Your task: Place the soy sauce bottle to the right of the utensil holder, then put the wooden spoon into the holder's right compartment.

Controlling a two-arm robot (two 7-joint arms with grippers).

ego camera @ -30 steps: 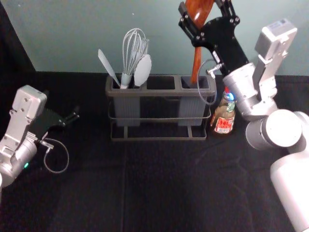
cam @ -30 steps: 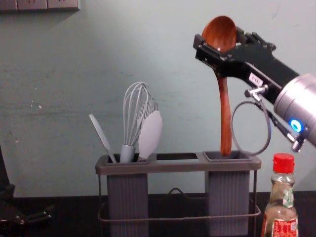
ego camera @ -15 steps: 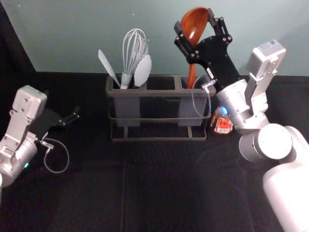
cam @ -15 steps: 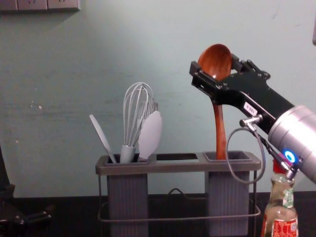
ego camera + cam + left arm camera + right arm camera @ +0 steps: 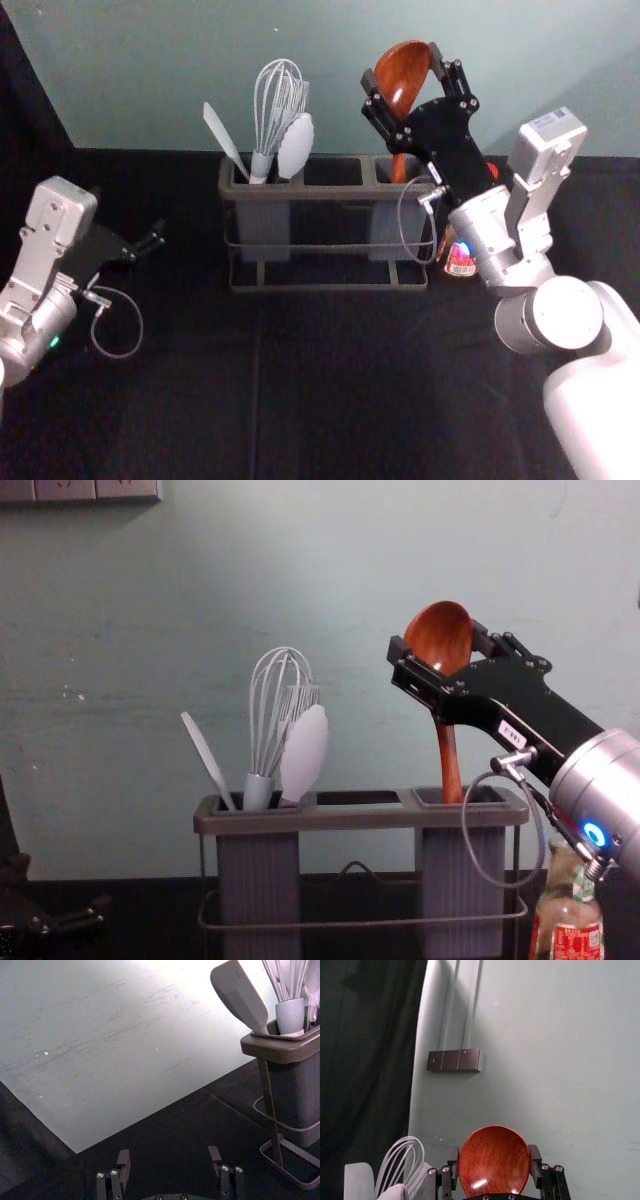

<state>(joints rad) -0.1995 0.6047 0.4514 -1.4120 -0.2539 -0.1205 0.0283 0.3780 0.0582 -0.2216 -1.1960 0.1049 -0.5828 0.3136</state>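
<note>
The left gripper was off to the left, fingers wide apart. Next came the utensil holder. Over its right compartment, the right gripper held the wooden spoon by its round end, handle tip in the opening. The soy sauce bottle stood to the right, so putting the spoon in was the job. It likely needed to go gently down, then be let go.
</note>
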